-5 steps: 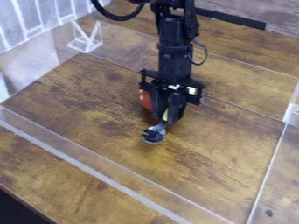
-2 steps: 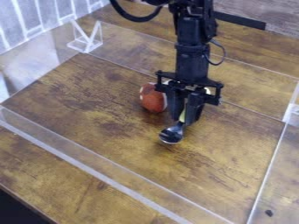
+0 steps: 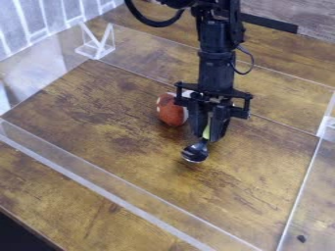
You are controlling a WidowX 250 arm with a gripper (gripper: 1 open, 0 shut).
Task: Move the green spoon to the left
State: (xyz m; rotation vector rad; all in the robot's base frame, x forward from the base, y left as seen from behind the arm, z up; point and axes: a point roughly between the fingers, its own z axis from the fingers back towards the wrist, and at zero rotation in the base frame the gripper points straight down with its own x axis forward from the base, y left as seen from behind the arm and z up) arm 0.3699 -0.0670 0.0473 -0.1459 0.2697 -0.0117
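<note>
The green spoon hangs almost upright in my gripper, which is shut on its yellow-green handle. Its shiny silver bowl points down and sits at or just above the wooden table. The black arm comes down from the top of the view, right of centre. Part of the handle is hidden between the fingers.
A red-brown toy mushroom lies just left of the gripper, close to its left finger. Clear acrylic walls fence the work area at front, left and right. A clear stand sits at the back left.
The arm has carried the spoon to the right, from over the mushroom to its right side. Since the last half second it has hardly moved.
</note>
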